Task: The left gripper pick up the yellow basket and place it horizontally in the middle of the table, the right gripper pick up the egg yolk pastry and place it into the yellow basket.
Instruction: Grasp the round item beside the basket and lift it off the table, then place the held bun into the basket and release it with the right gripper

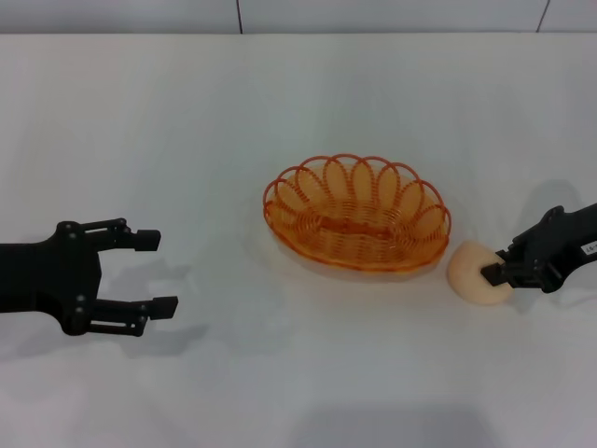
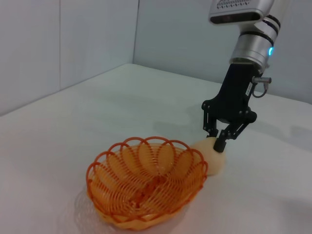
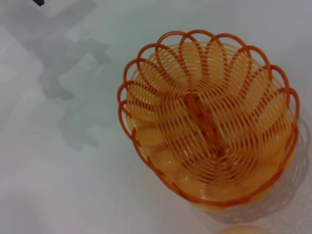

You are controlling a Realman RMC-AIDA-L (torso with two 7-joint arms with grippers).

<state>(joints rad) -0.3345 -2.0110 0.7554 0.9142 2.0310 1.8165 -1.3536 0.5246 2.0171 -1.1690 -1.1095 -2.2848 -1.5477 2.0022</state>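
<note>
The yellow basket (image 1: 357, 217) lies lengthwise across the middle of the table (image 1: 280, 103) and is empty. It also shows in the left wrist view (image 2: 146, 183) and the right wrist view (image 3: 209, 122). The egg yolk pastry (image 1: 469, 275) rests on the table just right of the basket, close to its rim (image 2: 213, 162). My right gripper (image 1: 491, 273) comes in from the right, its fingers pinched on the pastry's top (image 2: 217, 141). My left gripper (image 1: 163, 273) is open and empty at the left, well apart from the basket.
The table's far edge meets a grey wall (image 1: 373, 14). Bare white tabletop lies in front of the basket and between it and the left gripper.
</note>
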